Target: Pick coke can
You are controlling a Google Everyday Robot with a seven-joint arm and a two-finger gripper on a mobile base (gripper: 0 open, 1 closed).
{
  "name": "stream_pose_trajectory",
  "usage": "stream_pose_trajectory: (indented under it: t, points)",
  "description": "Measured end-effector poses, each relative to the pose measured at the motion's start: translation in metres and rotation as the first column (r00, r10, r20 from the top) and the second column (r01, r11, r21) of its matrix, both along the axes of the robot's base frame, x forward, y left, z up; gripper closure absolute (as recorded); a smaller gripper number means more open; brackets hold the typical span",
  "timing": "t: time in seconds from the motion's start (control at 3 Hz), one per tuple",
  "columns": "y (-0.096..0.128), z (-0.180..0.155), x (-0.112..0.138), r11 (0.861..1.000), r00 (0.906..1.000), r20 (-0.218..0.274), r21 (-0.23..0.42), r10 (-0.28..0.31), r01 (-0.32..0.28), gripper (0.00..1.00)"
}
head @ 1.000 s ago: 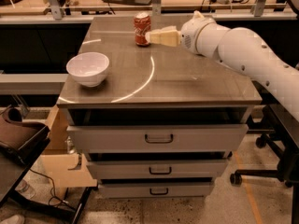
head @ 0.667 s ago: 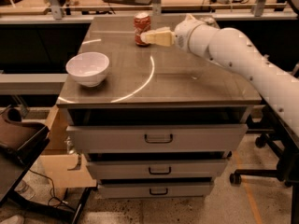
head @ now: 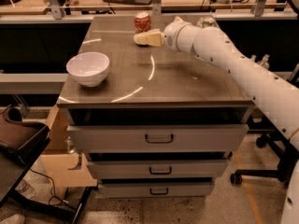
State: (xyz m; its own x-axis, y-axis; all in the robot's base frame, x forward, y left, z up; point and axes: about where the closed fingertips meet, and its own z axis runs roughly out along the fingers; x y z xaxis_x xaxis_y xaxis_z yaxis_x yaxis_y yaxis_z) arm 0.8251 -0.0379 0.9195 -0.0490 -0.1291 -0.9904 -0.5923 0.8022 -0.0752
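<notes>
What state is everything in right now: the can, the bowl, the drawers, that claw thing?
Coke can: upright on the cabinet top, not lifted.
Bowl: upright, looks empty.
Drawers: all three appear shut.
Gripper: held level, just in front of the can; contact unclear.

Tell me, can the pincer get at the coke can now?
Probably yes: the pincer sits just in front of the coke can on the cabinet top, with nothing between them.
</notes>
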Motion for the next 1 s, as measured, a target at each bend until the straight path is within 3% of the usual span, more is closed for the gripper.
stream_pose_trajectory:
  t: [0.67,1.0]
  points:
    - [0.011,-0.015,0.045,0.999,0.9999,-0.011,-0.034,0.003,-0.004,0.00]
    - [0.018,-0.015,0.064,1.000,0.9999,0.001,-0.018,0.013,-0.013,0.00]
